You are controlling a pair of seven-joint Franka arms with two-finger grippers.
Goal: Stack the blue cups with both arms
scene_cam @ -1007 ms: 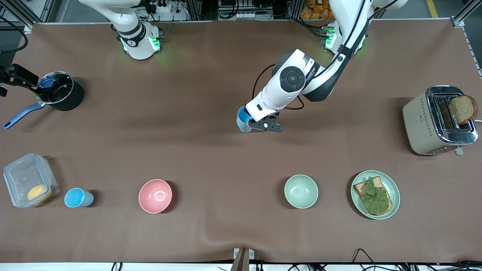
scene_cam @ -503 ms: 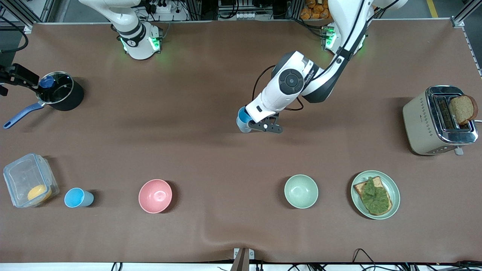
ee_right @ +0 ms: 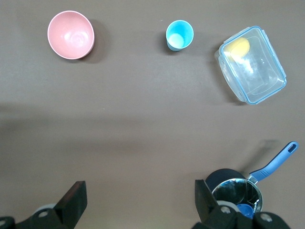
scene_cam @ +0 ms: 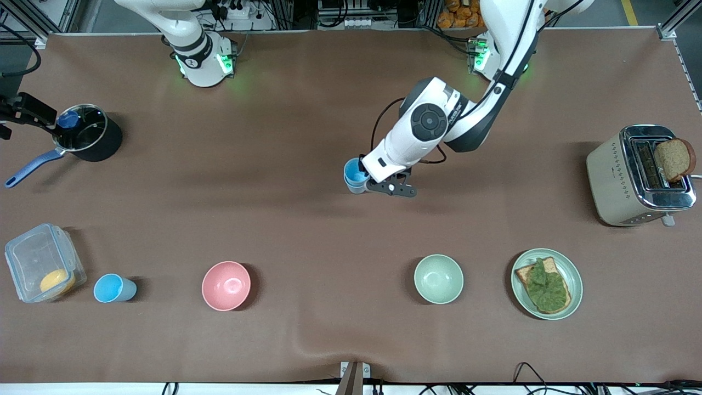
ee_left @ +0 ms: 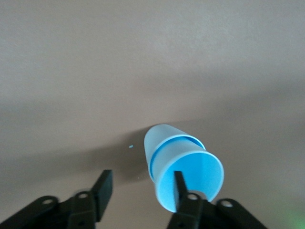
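Observation:
Two blue cups, nested one in the other (scene_cam: 355,175), stand on the table near its middle; in the left wrist view the stack (ee_left: 183,164) shows a double rim. My left gripper (scene_cam: 366,179) is open at the stack: one finger (ee_left: 179,187) is at the upper cup's mouth, the other (ee_left: 102,188) is apart from the cups over bare table, gripper (ee_left: 140,188). A third blue cup (scene_cam: 113,288) stands alone near the front camera, toward the right arm's end; it also shows in the right wrist view (ee_right: 179,35). My right gripper (ee_right: 138,200) is open, empty and high above the table.
A pink bowl (scene_cam: 226,285), a pale green bowl (scene_cam: 438,278) and a plate with topped toast (scene_cam: 547,283) stand in a row near the front camera. A clear container (scene_cam: 44,262) is beside the lone cup. A black pot (scene_cam: 88,140) and a toaster (scene_cam: 639,174) are at the table's ends.
My left hand has shifted a little toward the left arm's end, uncovering more of the cup's mouth. The cups stay in place. The right arm has not moved.

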